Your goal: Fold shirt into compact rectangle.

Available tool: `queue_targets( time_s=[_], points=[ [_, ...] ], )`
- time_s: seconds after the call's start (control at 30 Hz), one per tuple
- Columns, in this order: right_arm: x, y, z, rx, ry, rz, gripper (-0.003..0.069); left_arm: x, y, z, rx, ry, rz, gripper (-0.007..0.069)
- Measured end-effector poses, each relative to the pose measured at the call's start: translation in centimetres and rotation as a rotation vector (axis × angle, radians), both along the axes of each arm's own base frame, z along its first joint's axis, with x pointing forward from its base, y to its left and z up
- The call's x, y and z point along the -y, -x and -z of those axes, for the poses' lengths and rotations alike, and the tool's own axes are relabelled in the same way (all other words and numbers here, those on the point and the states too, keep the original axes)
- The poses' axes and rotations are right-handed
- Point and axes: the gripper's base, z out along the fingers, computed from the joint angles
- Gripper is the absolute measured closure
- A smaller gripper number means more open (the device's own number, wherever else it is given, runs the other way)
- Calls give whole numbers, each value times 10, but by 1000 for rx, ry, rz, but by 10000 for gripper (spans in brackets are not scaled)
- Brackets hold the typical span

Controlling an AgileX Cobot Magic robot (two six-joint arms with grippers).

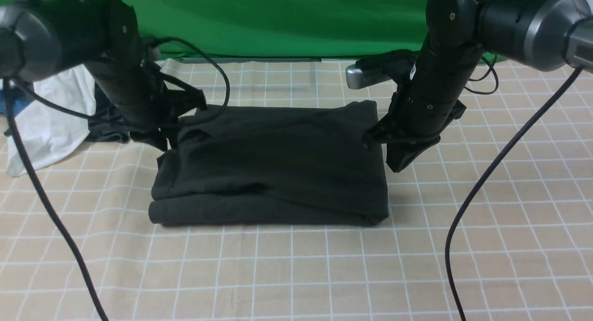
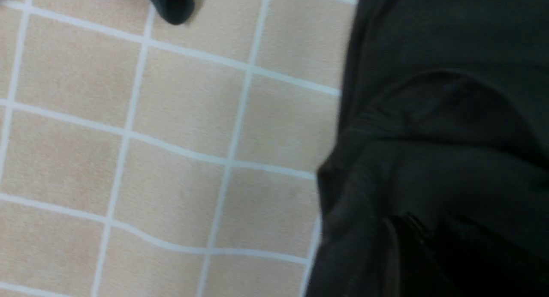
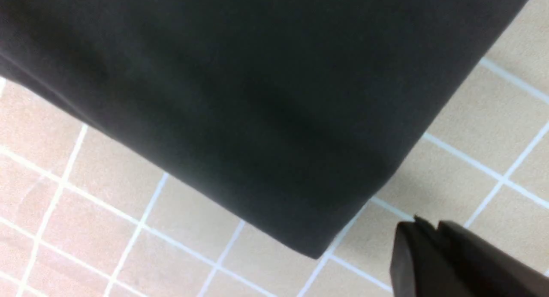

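Note:
The black shirt (image 1: 273, 163) lies folded into a thick rectangle in the middle of the checked tablecloth (image 1: 296, 265), its print hidden. My left gripper (image 1: 163, 142) sits at the shirt's far left corner. In the left wrist view its dark fingers (image 2: 399, 250) blend into the rumpled black shirt (image 2: 450, 117), so their gap does not show. My right gripper (image 1: 397, 166) hangs just off the shirt's right edge, above the cloth. In the right wrist view its jaws (image 3: 422, 228) are pressed together and empty, beside a smooth corner of the shirt (image 3: 257, 95).
A white garment (image 1: 51, 122) and a smaller dark garment (image 1: 109, 124) lie at the back left, behind my left arm. Black cables (image 1: 468, 205) hang from both arms across the front. A green backdrop (image 1: 287, 20) closes the far edge.

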Motion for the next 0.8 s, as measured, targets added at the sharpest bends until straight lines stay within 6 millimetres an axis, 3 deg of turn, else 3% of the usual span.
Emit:
queue_targets(
  time_s=[0.2, 0.27, 0.37, 0.5, 0.53, 0.57, 0.73, 0.8],
  points=[
    [-1, -1, 0, 9, -15, 4, 568, -1, -4, 18, -37, -20, 5, 225],
    [-2, -1, 0, 11, -21, 6, 568, 0, -7, 22, -25, -18, 6, 171],
    [-2, -2, -1, 17, -25, 8, 568, 0, -10, 22, 6, -13, 15, 154],
    [-3, -3, -1, 28, -30, 10, 568, 2, -13, 22, 40, -2, 18, 202],
    [-3, -3, -1, 32, -32, 11, 568, 2, -14, 24, 39, -1, 18, 265],
    [-3, -3, -1, 31, -32, 11, 568, 2, -14, 24, 41, -1, 19, 273],
    [-3, -3, -1, 32, -36, 12, 568, 2, -15, 32, 13, -10, 40, 542],
    [-3, -3, -1, 32, -36, 12, 568, 2, -15, 32, 13, -15, 58, 582]
  ],
)
